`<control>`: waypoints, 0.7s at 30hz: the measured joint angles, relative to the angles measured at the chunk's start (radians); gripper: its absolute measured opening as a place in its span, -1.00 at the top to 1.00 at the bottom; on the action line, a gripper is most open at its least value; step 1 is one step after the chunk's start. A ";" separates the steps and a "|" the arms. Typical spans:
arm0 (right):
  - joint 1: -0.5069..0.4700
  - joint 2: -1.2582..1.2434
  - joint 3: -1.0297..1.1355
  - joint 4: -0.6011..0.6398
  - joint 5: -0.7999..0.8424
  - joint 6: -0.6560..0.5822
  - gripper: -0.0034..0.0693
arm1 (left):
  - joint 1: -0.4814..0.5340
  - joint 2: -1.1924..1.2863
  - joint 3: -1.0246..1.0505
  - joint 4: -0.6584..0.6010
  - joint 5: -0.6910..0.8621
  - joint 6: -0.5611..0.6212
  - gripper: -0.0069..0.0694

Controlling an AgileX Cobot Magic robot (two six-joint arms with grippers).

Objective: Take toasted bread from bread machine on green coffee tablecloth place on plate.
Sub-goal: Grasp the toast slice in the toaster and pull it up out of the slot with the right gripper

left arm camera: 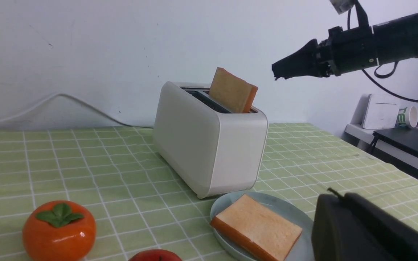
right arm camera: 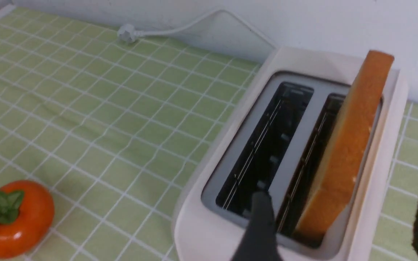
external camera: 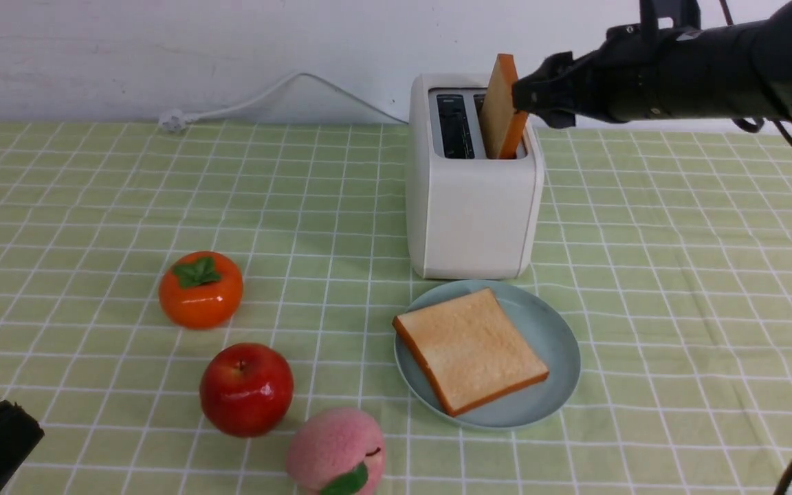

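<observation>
Front view: toast slice (external camera: pixel 470 348) lies flat on plate (external camera: pixel 561 337). Second slice (external camera: pixel 502 110) stands tilted in toaster (external camera: pixel 471 213), right slot, with right fingers (external camera: pixel 540 93) near its top.
Left wrist: left fingers (left arm camera: pixel 339 217) closed, empty.
Right wrist: right fingers wide apart, holding nothing; they should straddle the slice, centred, before closing.

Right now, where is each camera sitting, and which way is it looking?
Front view: sits between the arms, looks forward over the green tablecloth at the toaster and plate; shows the left hand low in the picture, the right hand high in it.
Left wrist view: rides the left arm, raised above the tablecloth, looks across at the toaster's side; its own hand shows.
Right wrist view: rides the right arm above the toaster, looks down into its slots; both open fingers show.
Shared: all three see the standing toast.
</observation>
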 joint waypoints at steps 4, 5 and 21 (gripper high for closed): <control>0.016 0.111 -0.084 0.006 -0.046 0.000 -0.79 | 0.000 0.000 0.000 -0.004 -0.004 0.000 0.85; 0.017 0.120 -0.094 0.006 -0.054 0.000 -0.79 | 0.000 0.000 0.000 -0.004 -0.004 0.000 0.85; 0.017 0.246 -0.150 0.018 -0.127 0.000 0.11 | 0.000 0.000 0.000 -0.007 -0.004 0.000 0.85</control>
